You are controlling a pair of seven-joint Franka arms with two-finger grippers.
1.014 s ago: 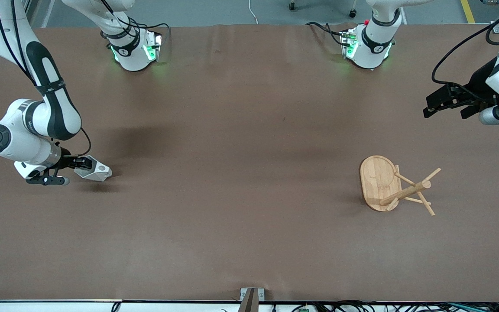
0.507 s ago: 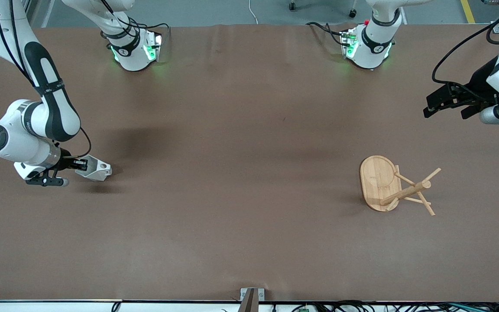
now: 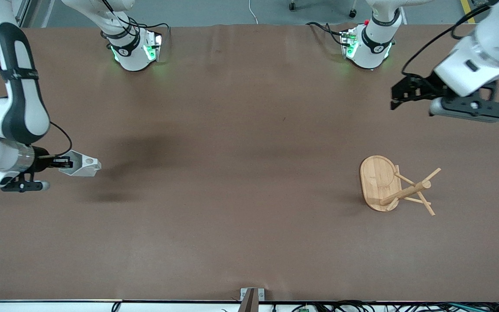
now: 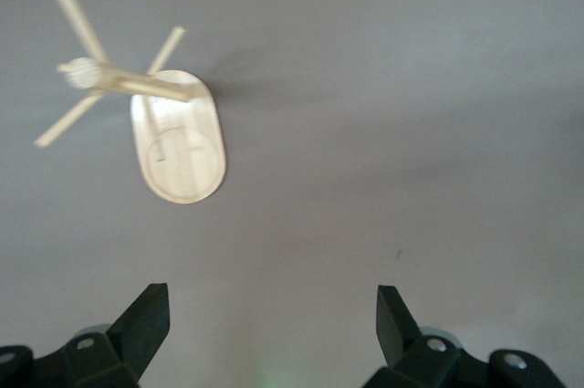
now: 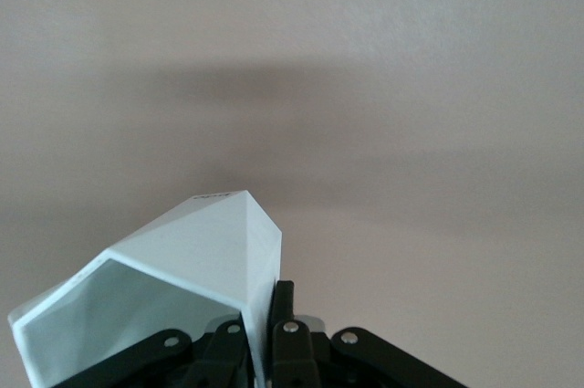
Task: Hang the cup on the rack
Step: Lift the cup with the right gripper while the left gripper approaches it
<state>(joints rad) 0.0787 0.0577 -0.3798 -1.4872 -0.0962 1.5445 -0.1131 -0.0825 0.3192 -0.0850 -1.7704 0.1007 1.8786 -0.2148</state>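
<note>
The white faceted cup [image 3: 83,167] hangs a little above the table at the right arm's end, its shadow apart from it. My right gripper [image 3: 62,164] is shut on the cup's wall, one finger inside the rim and one outside, as the right wrist view shows on the cup [image 5: 187,265] and gripper [image 5: 265,315]. The bamboo rack [image 3: 380,181] rests on its oval base toward the left arm's end, its post and thin pegs [image 3: 420,193] free. My left gripper [image 3: 399,96] hovers open and empty over bare table, with the rack [image 4: 178,137] ahead of the left gripper [image 4: 271,315].
The brown table top [image 3: 241,173] stretches bare between cup and rack. Both arm bases [image 3: 134,50] [image 3: 366,47] stand along the table's edge farthest from the front camera. A small metal bracket [image 3: 251,297] sits at the nearest edge.
My right gripper closed on the cup and raised it off the table, drifting toward the right arm's end. The left arm swung in over the table, its gripper still open.
</note>
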